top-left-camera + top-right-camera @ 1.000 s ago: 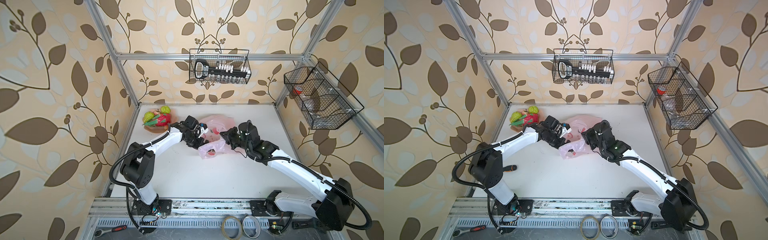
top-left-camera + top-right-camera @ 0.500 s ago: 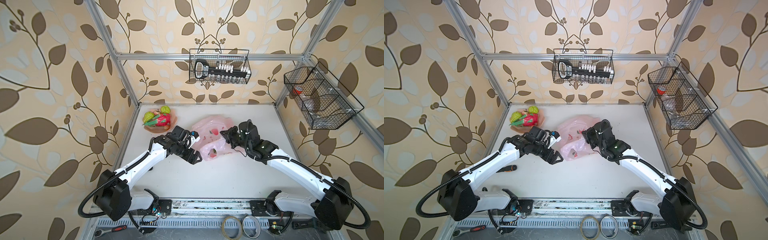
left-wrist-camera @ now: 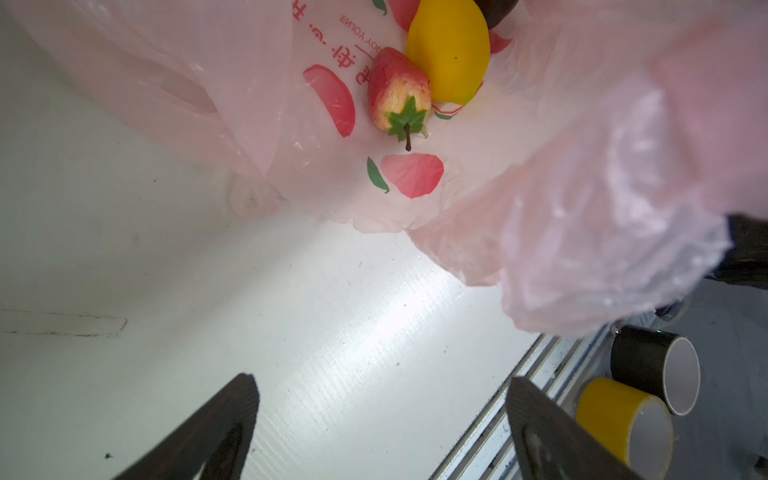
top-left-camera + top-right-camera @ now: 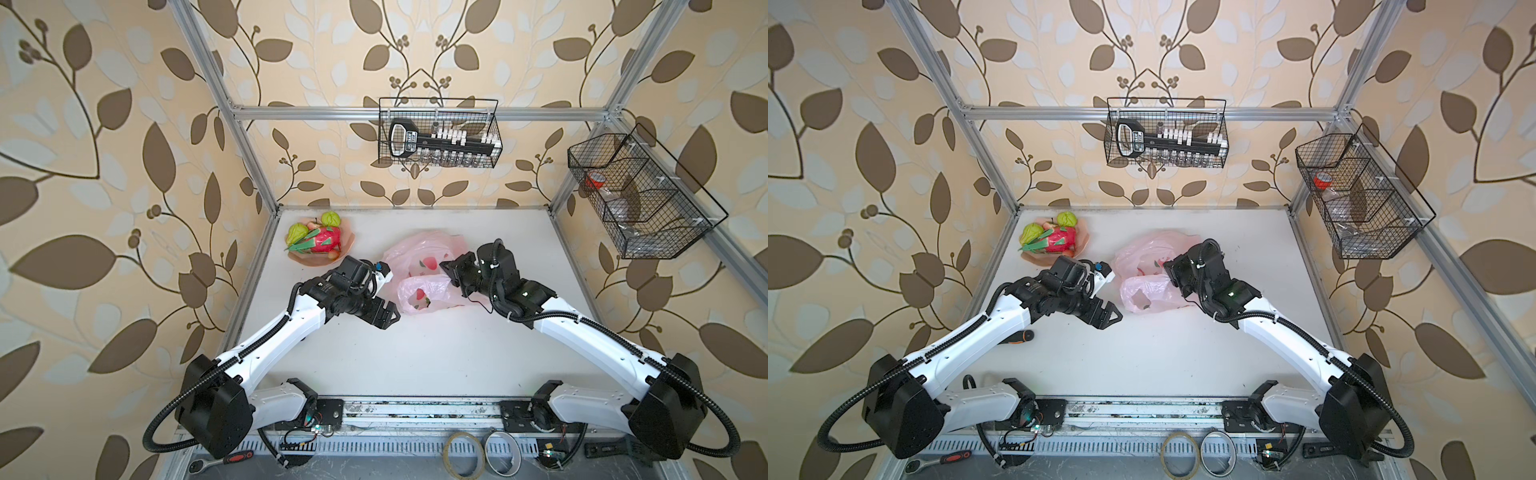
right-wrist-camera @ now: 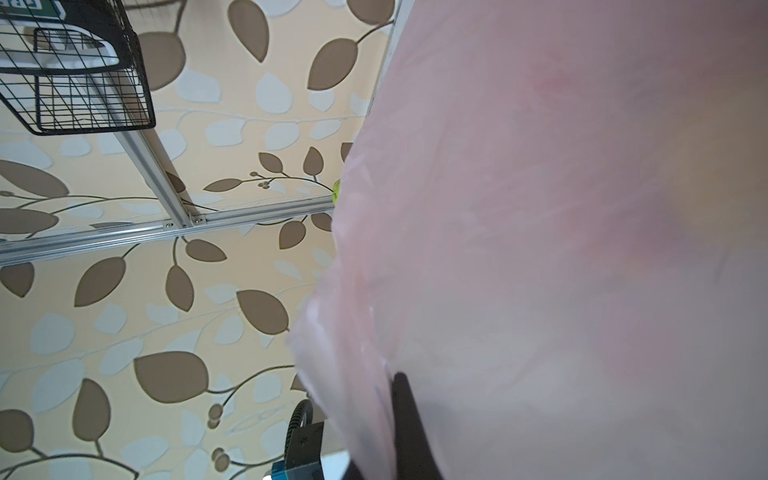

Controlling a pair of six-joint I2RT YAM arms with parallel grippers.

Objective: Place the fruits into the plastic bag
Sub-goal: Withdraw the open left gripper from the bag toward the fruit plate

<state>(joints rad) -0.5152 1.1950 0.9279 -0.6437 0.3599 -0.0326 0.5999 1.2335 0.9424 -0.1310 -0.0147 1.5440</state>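
leaf-patterned wallpaper (image 4: 124, 124) and an aluminium frame wall in a white bench (image 4: 415, 357); near its middle lies the plastic bag (image 4: 419, 253), pale pink and crumpled, its mouth facing the left arm; the right hand (image 4: 448, 272) is pinched closed on the bag's upper rim and holds the mouth lifted, with film draped over its finger in the right wrist view; the left hand (image 4: 390, 318) hovers just beside the opening, jaws wide and empty; a peach dish (image 4: 348, 243) sits at the bench's far left corner, well apart from the bag, holding the dragon fruit (image 4: 322, 245) and two green fruits (image 4: 297, 232).

inside the bag, the left wrist view shows a lemon (image 3: 449, 54) touching a red fruit (image 3: 397, 89) with a green stalk cap, and a dark fruit (image 3: 496, 6) cut off by the frame edge; so the fruits look partly bagged, and the step in hand is the gap between two of them; next, i judge, the left hand must swing to the dish, close on one fruit and carry it in while the right hand holds the mouth up.

red print on the bag reads roughly "enjoy your", upside down in the left wrist view, beside red characters i cannot read; the label on the black tool in the wire basket (image 4: 440, 133) is too small to read.
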